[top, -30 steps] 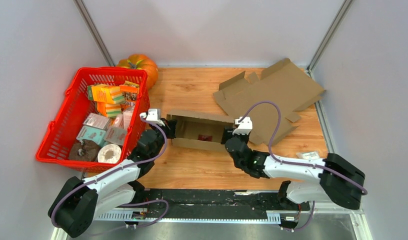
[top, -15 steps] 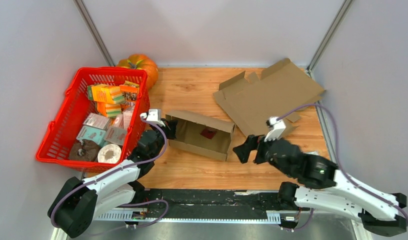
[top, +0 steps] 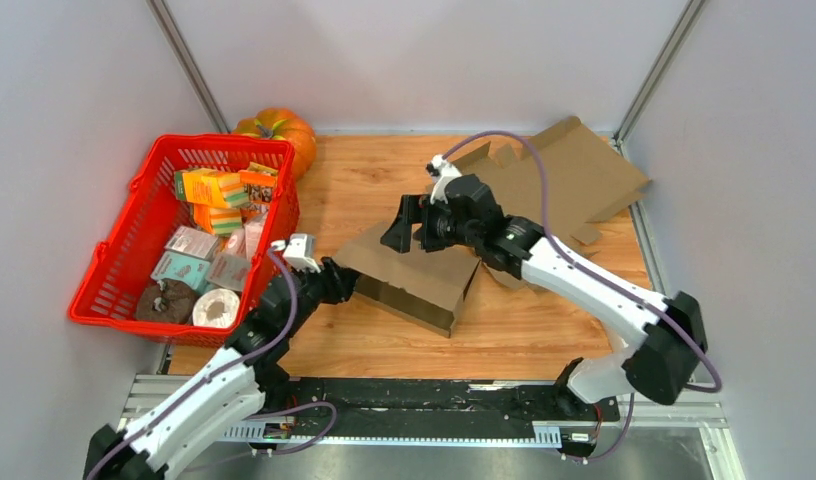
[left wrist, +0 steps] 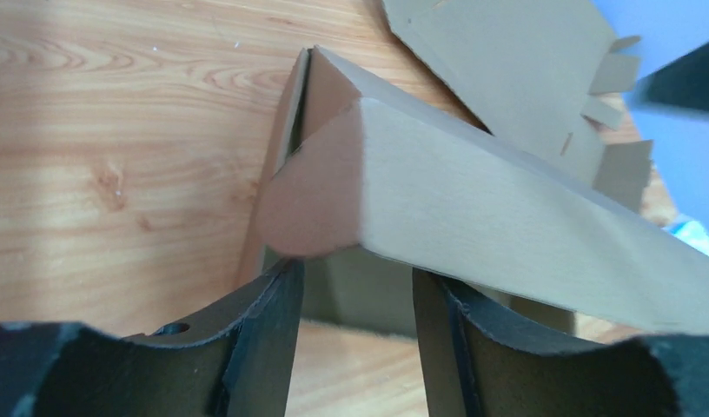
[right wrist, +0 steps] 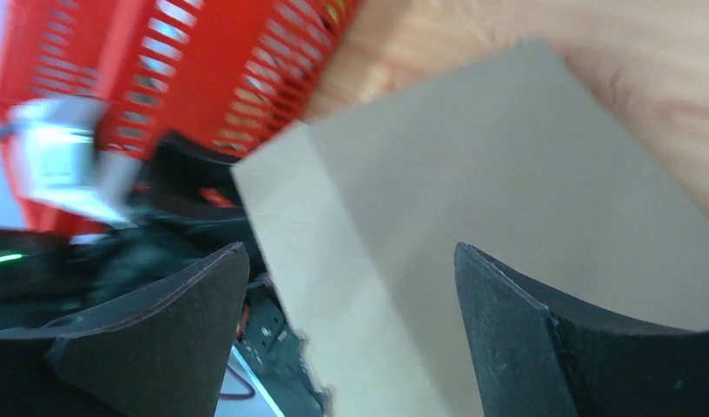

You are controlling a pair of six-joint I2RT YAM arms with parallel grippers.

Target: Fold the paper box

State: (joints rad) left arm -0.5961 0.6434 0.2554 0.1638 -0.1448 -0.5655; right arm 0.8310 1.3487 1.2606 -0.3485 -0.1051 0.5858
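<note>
From the top camera, the paper box lies near the middle of the table, a little toward the near edge. Its broad lid panel is tipped over the tray, with the near wall dark beneath it. The left tool sits at the box's left end. The right tool hovers over the lid's far side with its fingers spread. A flat cardboard blank lies in the far right corner, a red basket sits along the left edge, and a pumpkin is behind it.

At the left wrist, the left tool stands apart, and nothing visible is pinched between its fingers. The box shows its rounded end flap just beyond the tips, bulging outward and not tucked in.

At the right wrist, the right tool is wide apart, with the lid panel spanning the gap beyond it. The view is blurred, and I cannot tell whether the tool touches the lid.

The step looks like closing the lid. Next, the right tool probably needs to press the panel down. The left tool then needs to steady the end and guide that flap inside the wall.
</note>
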